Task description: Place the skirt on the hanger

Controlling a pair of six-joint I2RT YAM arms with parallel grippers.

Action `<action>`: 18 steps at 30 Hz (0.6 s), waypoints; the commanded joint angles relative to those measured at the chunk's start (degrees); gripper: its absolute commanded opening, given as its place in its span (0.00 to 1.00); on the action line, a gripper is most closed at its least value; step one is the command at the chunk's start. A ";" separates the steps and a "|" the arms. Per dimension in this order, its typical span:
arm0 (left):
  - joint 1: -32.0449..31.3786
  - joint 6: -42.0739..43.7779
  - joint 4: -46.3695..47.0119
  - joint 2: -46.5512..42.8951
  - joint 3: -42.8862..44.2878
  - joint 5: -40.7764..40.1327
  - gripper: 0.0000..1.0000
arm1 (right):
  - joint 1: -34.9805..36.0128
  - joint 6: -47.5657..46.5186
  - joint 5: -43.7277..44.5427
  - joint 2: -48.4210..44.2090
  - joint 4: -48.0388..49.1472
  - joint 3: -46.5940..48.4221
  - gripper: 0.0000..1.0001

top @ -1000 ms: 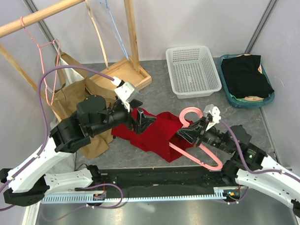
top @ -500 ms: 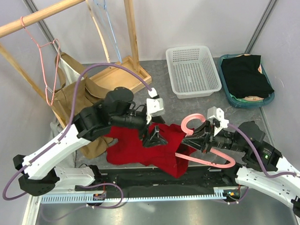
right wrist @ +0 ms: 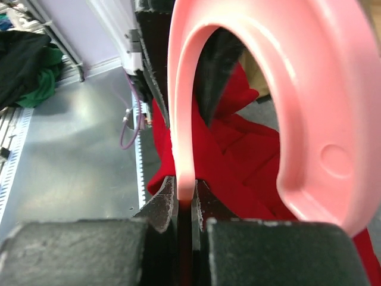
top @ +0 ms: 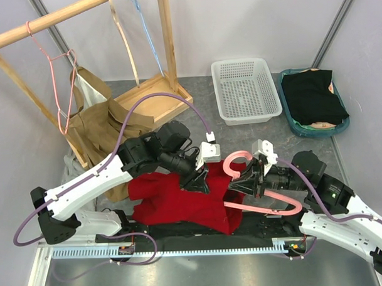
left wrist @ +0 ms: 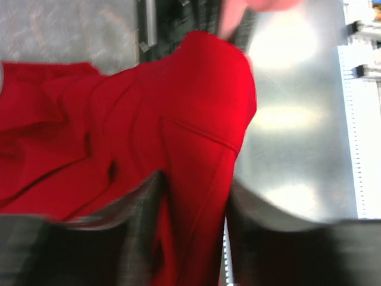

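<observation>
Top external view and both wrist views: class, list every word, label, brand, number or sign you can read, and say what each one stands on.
There are none to read: no print shows on the pink hanger, the red skirt or the white basket.
If the arms carry any marking, it is too small to make out.

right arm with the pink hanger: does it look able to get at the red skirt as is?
Likely yes: the right pincer grips the pink hanger, whose near end seems to meet the red skirt at its edge; nothing sits between them.
</observation>
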 commanded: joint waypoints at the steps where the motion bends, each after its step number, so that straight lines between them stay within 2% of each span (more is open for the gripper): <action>1: -0.26 -1.71 2.91 -0.38 -1.82 -10.35 0.17 | 0.02 -0.55 3.72 -0.42 8.13 3.22 0.00; 2: -0.26 -2.50 5.36 -1.77 -2.34 -17.51 0.02 | 0.11 -0.63 5.84 -0.51 7.51 3.22 0.06; 3: -0.26 -4.86 7.04 -2.65 -4.26 -21.85 0.02 | 0.11 -0.63 8.03 -0.51 6.81 3.13 0.14; 4: -0.26 -5.84 8.62 -3.62 -5.41 -26.07 0.02 | 0.11 -0.46 13.28 -0.60 5.41 2.96 0.31; 6: -0.08 -7.86 11.78 -6.69 -8.31 -33.82 0.02 | 0.02 -0.54 19.01 -0.68 3.56 2.87 0.52; 7: -0.17 -8.57 12.76 -7.75 -9.11 -36.19 0.02 | 0.11 -0.37 22.70 -0.60 1.38 3.13 0.67; 8: -0.17 -8.66 13.29 -8.72 -9.99 -39.35 0.02 | 0.11 -0.02 29.00 -0.51 0.40 3.22 0.73; 10: -0.17 -11.56 14.52 -11.27 -12.19 -43.06 0.02 | 0.11 0.51 35.98 -0.60 -1.97 3.83 0.85; 11: -0.17 -11.91 14.52 -11.97 -13.24 -45.60 0.02 | 0.20 1.12 40.70 -1.03 -2.42 3.92 0.89; 13: -0.17 -14.54 14.44 -13.99 -14.04 -49.91 0.02 | 0.11 1.56 42.33 -1.47 -3.56 4.53 0.96; 18: -0.17 -17.88 13.65 -17.25 -14.74 -54.50 0.02 | 0.11 4.63 40.76 -0.16 -5.67 1.57 0.98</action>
